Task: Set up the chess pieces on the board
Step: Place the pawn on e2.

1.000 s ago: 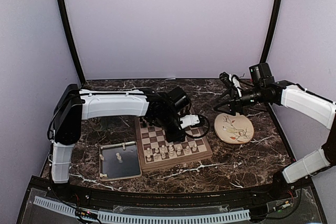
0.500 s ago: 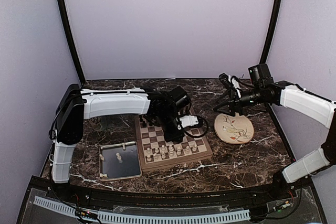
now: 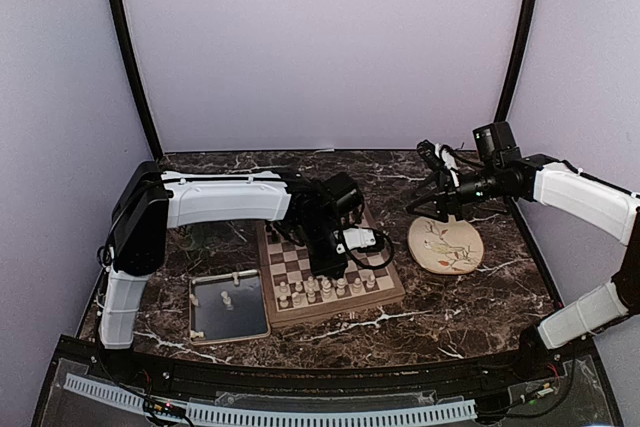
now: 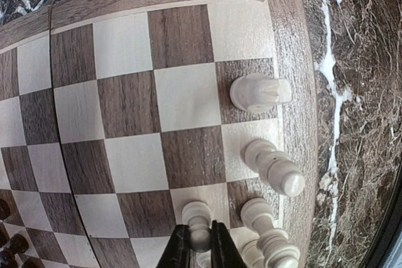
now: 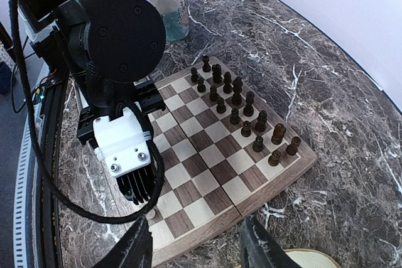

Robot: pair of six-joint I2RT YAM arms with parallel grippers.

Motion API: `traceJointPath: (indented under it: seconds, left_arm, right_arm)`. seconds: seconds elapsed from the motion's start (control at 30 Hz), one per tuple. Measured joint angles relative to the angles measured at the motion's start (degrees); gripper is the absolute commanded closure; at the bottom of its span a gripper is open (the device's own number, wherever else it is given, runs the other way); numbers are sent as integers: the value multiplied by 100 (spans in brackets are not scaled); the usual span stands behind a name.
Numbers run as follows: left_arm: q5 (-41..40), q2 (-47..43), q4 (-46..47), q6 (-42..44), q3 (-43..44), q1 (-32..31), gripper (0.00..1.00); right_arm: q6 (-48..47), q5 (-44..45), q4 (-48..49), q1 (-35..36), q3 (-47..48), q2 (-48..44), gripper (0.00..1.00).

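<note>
The board [image 3: 385,292] lies mid-table, with dark brown pieces [image 3: 275,235] on its far side and cream pieces [image 3: 325,287] along its near rows. My left gripper [image 3: 330,267] is low over the near rows. In the left wrist view it [image 4: 201,250] is shut on the head of a cream pawn [image 4: 199,218] whose base rests on a light square next to other cream pieces [image 4: 259,92]. My right gripper [image 3: 432,209] hangs open and empty above the floral plate [image 3: 445,244]. Its view [image 5: 198,249] shows the board's border [image 5: 276,183] and the dark pieces [image 5: 239,101].
A grey metal tray [image 3: 205,322] left of the board holds several cream pieces [image 3: 227,299]. A mug [image 5: 169,1] stands beyond the board's far corner. Dark frame posts rise at the back corners. The left arm stretches across the board's far half.
My left gripper has moved a little toward the near rows of the board and lower, with the pawn in it. The right arm has hardly moved.
</note>
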Motion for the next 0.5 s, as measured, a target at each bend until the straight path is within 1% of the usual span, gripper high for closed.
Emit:
traceJointPath:
  seconds: [0.3, 0.5]
  left_arm:
    - [0, 0, -13, 28, 11, -2, 80]
    - [0, 2, -15, 31, 22, -7, 78]
  right_arm:
    - [-17, 2, -2, 0, 0, 28, 52]
    - [-20, 2, 0, 0, 0, 55, 52]
